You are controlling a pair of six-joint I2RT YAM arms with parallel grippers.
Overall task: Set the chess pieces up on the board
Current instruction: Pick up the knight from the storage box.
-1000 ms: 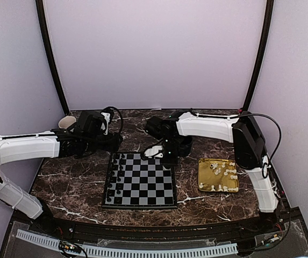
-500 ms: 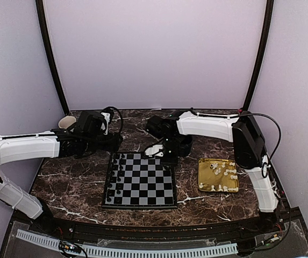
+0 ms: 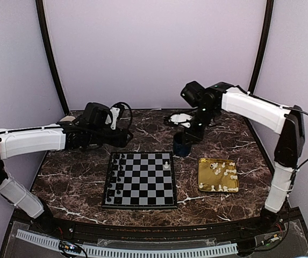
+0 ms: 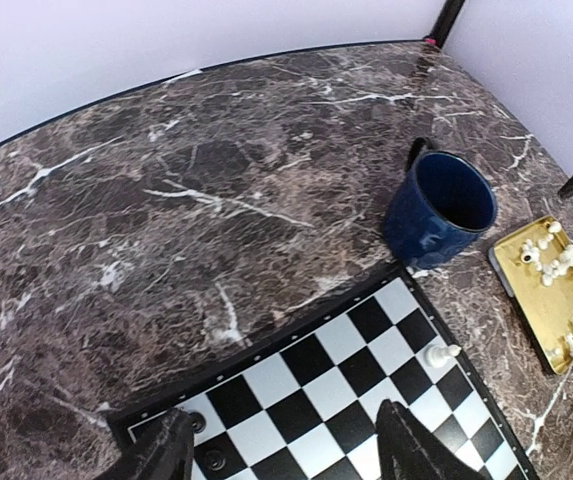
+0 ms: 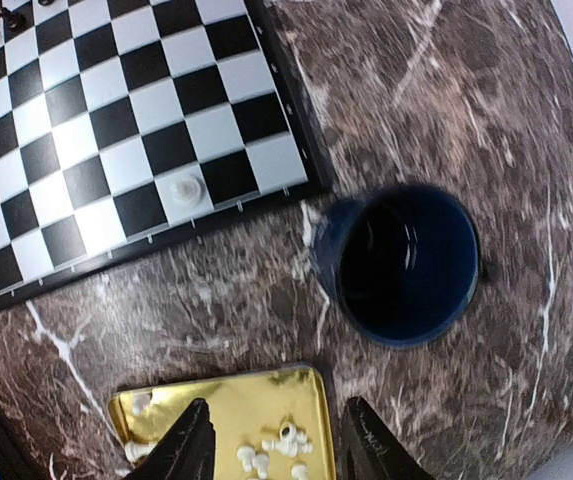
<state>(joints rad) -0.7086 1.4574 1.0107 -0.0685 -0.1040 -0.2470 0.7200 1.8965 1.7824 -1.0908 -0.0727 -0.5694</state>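
— Dark marble table [image 3: 73,177], board [image 3: 143,188] in the middle. Where are the chess pieces [image 3: 216,171]?
— One white piece [image 3: 167,165] stands near the board's far-right corner. The other white ones lie in the gold tray [image 3: 202,180] beside it.
— Jaws?
— Left jaws apart, empty, over the board's far edge. Right jaws apart, empty, above the blue cup [image 3: 181,146].

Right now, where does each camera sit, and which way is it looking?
Top camera: high behind the arms, facing down at the table; both arms show fully.
Left wrist camera: on the left arm, looking over the board toward the mug; the open left gripper shows at the bottom.
Right wrist camera: above the mug, facing straight down; the open right gripper shows over the tray.
Shared: both wrist views show the mug, the tray and one white piece on the board.
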